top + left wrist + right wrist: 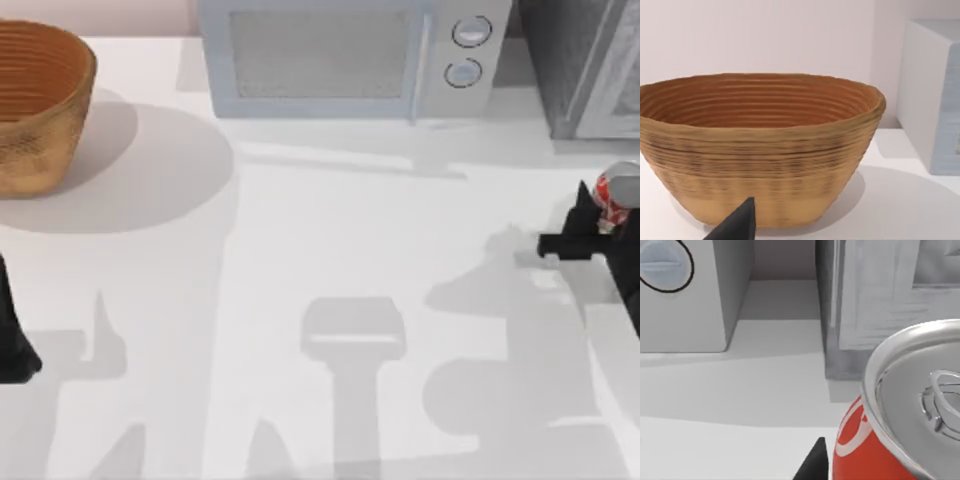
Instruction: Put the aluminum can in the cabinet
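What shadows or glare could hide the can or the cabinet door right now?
Top view: arm shadows cross the table, but the aluminum can at the right gripper sits in light, and the cabinet is cut by the frame edge. Right wrist view: the can's silver top shows soft highlights and no harsh glare; the cabinet door is evenly lit.
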